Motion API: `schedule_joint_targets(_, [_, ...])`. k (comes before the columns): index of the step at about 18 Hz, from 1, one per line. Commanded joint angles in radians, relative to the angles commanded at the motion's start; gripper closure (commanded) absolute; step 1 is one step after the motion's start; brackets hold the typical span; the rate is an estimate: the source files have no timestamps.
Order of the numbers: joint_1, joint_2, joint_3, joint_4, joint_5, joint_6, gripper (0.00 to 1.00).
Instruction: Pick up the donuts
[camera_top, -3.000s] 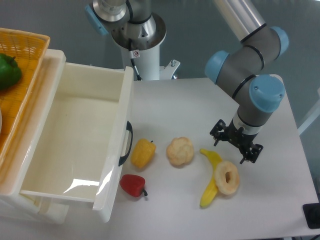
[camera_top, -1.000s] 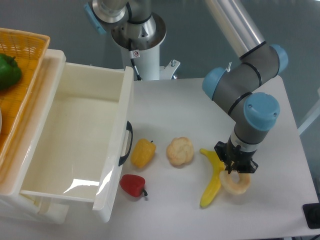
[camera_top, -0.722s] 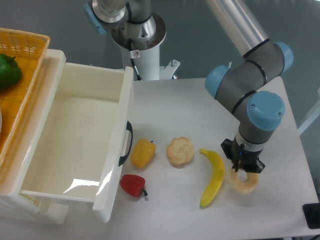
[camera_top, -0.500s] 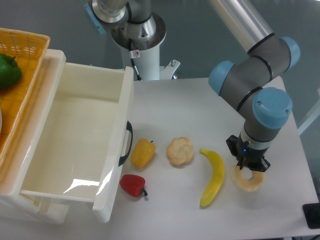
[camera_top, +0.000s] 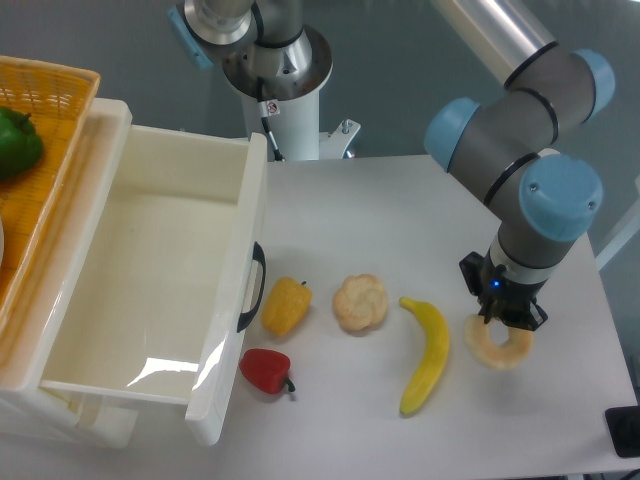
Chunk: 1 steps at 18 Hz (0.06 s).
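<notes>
— How many things lie on the tabletop (camera_top: 400, 215), counted one by one?

— Four, not counting the pale ring donut (camera_top: 500, 345) held up at the right: one yellow banana (camera_top: 427, 352) just beside it but apart, one lumpy beige pastry (camera_top: 360, 301) near the middle, one yellow pepper (camera_top: 286, 306) and one red pepper (camera_top: 265, 370) close to the drawer front.

— And the tool?

— One tool (camera_top: 510, 322), pointing down over the donut's upper edge. Its fingers are drawn together on the ring's rim, one seemingly through the hole, so it is clamped on the donut. The donut hangs clear of the surface, though by how much I cannot tell.

— What stands at the left?

— One open white drawer (camera_top: 150, 270) with a dark handle (camera_top: 254, 288), and one orange wicker basket (camera_top: 45, 130) beyond it holding one green pepper (camera_top: 18, 142), partly cut off by the frame.
</notes>
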Motion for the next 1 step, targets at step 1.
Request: schedule_joint_targets(1, [0.0, 0.0, 0.0, -0.003, -0.003, 0.0, 1.0])
